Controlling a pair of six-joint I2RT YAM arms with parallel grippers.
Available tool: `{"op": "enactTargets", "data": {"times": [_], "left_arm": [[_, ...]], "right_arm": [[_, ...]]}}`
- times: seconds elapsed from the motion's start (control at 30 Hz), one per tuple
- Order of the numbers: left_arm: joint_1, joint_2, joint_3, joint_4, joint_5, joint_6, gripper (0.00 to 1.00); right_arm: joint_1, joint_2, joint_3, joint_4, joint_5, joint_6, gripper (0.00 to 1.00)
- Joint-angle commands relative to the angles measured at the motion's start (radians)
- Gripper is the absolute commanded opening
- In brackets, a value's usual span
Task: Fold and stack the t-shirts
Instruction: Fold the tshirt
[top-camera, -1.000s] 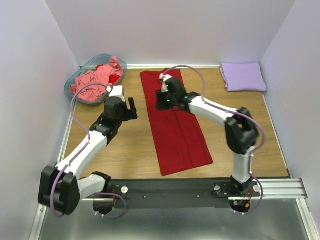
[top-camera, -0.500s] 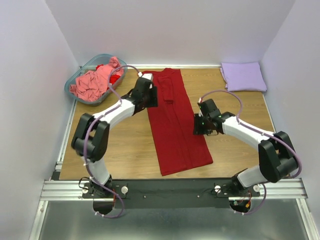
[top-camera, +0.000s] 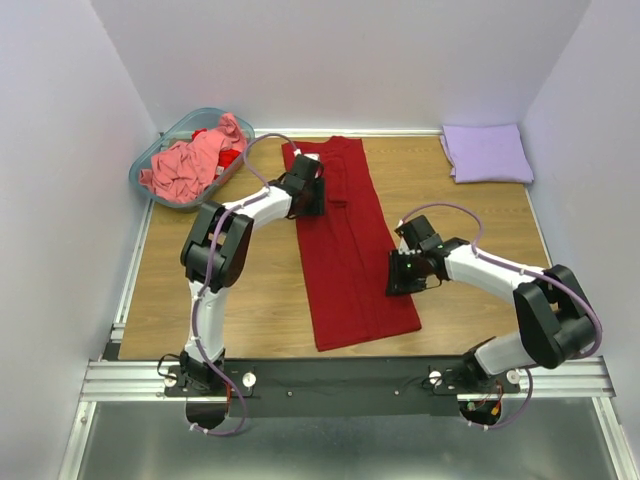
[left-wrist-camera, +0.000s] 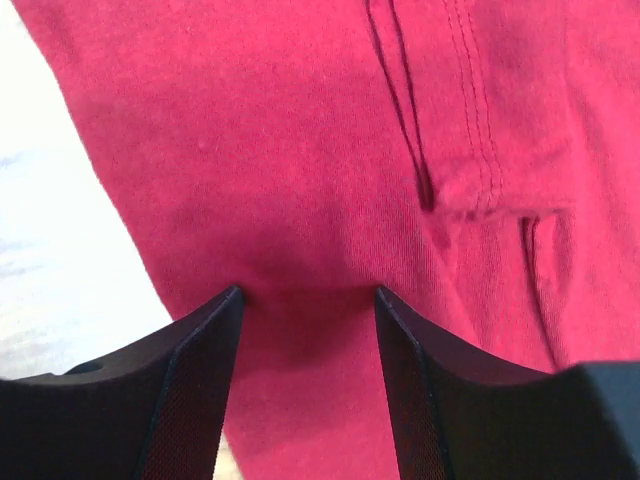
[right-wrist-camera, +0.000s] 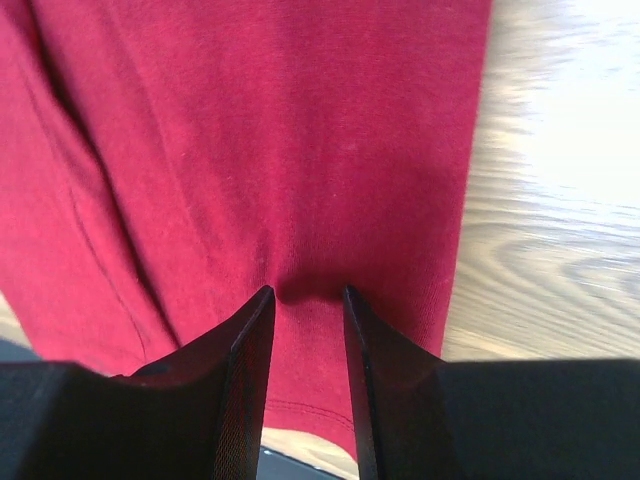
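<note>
Wood-topped table (top-camera: 250, 290) carries the dark red t-shirt (top-camera: 350, 250), folded into a long strip at its centre. The lavender t-shirt (top-camera: 487, 152) lies folded at the far right corner, and the salmon-pink t-shirt (top-camera: 190, 160) is heaped in the teal basket (top-camera: 143, 187). The left gripper (left-wrist-camera: 308, 295) presses the strip's far left edge and the right gripper (right-wrist-camera: 305, 295) its near right edge. Both have their jaws partly apart, cloth puckering between the tips, nothing pinched yet. Straightening the strip on the table seems next, after which both can open.
</note>
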Motion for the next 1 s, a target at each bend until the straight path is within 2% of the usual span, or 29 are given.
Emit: {"op": "enactTargets", "data": {"times": [0.0, 0.2, 0.27, 0.33, 0.4, 0.5, 0.7, 0.8, 0.97], "left_arm": [[-0.004, 0.089, 0.066, -0.060, 0.007, 0.020, 0.63], [-0.002, 0.171, 0.188, -0.136, -0.028, 0.049, 0.63], [-0.001, 0.156, 0.215, -0.166, -0.036, 0.049, 0.63], [-0.001, 0.099, 0.210, -0.178, -0.056, 0.036, 0.65], [-0.002, 0.044, 0.195, -0.205, -0.096, 0.020, 0.66], [-0.002, -0.143, 0.118, -0.224, -0.119, -0.013, 0.68], [-0.039, -0.474, -0.202, -0.193, -0.114, -0.089, 0.69], [-0.105, -0.594, -0.410, -0.193, -0.113, -0.132, 0.69], [-0.189, -0.725, -0.600, -0.218, -0.100, -0.236, 0.67]], "right_arm": [[0.029, 0.024, -0.040, 0.021, -0.079, 0.042, 0.40], [0.052, 0.001, -0.030, 0.025, -0.073, 0.068, 0.40], [0.052, -0.055, -0.014, 0.003, -0.025, 0.080, 0.41], [0.051, -0.095, 0.003, -0.058, 0.033, 0.093, 0.49], [0.052, -0.137, 0.023, -0.113, 0.113, 0.106, 0.52], [0.052, -0.180, 0.016, -0.211, 0.156, 0.131, 0.52], [0.051, -0.256, -0.055, -0.305, 0.138, 0.194, 0.52], [0.051, -0.262, -0.086, -0.319, 0.096, 0.211, 0.50], [0.052, -0.244, -0.136, -0.317, 0.053, 0.217, 0.42]]}}
